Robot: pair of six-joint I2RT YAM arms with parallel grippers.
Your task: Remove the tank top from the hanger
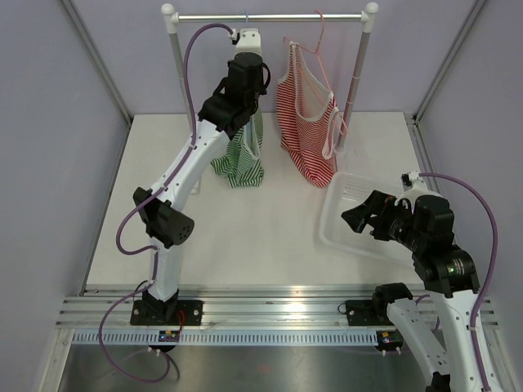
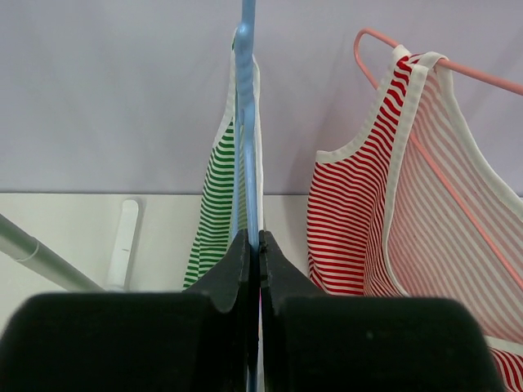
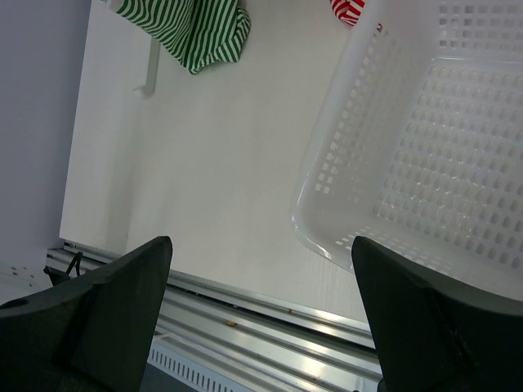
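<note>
Lilac wall; hanger, maybe tank top (green-striped) too, inside clamped left claw

No readable text, labels, brands or numbers in any view.

A white perforated basket rests on the pale table.

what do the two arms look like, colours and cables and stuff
The left arm and right arm have white links with black joint housings. A purple cable runs along each. The left tool and right tool each have two black, tapered fingers.
</note>
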